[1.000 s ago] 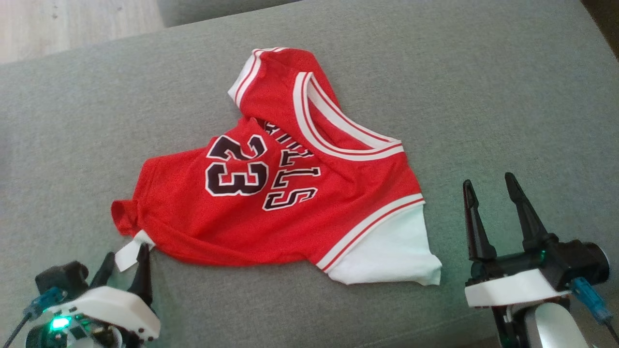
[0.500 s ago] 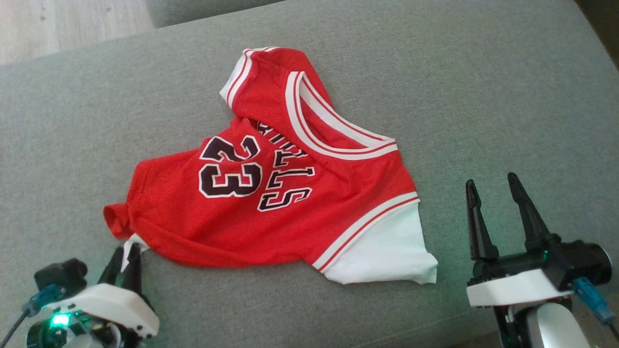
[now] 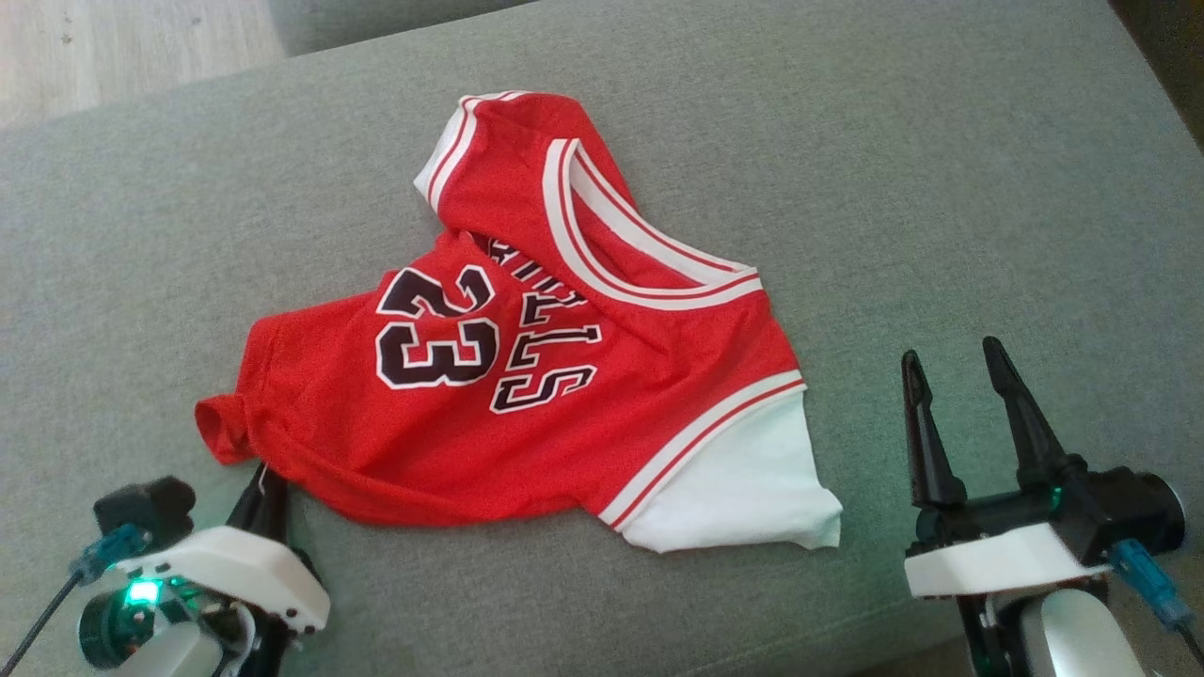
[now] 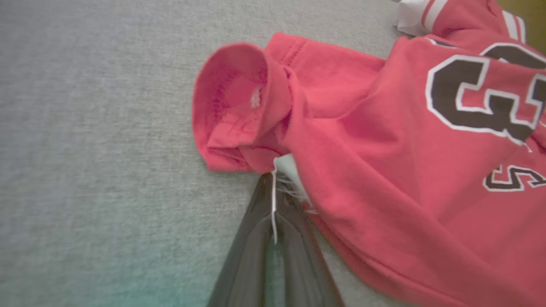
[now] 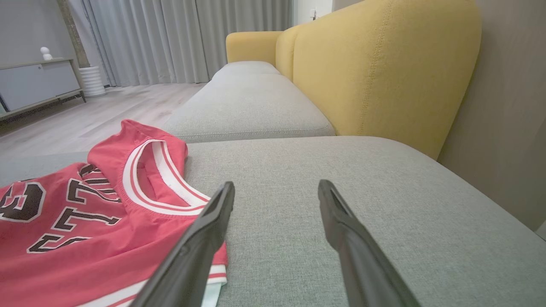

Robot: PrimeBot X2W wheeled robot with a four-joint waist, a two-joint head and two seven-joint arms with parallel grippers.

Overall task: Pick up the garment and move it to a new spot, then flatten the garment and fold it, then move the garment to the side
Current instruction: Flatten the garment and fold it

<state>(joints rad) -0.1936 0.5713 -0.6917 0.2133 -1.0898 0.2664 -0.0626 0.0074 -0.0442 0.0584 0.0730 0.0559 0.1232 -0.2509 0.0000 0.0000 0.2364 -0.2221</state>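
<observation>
A red jersey, the garment (image 3: pixel 527 404), lies crumpled on the grey sofa seat (image 3: pixel 941 188), with black lettering, the number 23 and white trim. My left gripper (image 3: pixel 268 480) sits at its near left corner, shut on the small white tag there. In the left wrist view the two dark fingers (image 4: pixel 256 238) press together on the tag (image 4: pixel 288 168) at the garment's (image 4: pixel 405 170) rolled hem. My right gripper (image 3: pixel 950 362) stands open to the right of the garment, nothing between its fingers. In the right wrist view this gripper (image 5: pixel 275 185) hovers beside the garment's (image 5: pixel 85 213) collar.
The seat runs beneath both grippers. Wooden floor (image 3: pixel 113 47) shows beyond the far left edge. A yellow backrest (image 5: pixel 375 64) rises along one side, with a second grey cushion (image 5: pixel 247 98) past it. Bare seat lies right of the garment.
My left gripper has shut on the white tag, which lay flat and loose between open fingers before. The whole picture has drifted slightly left. The right gripper has stayed open.
</observation>
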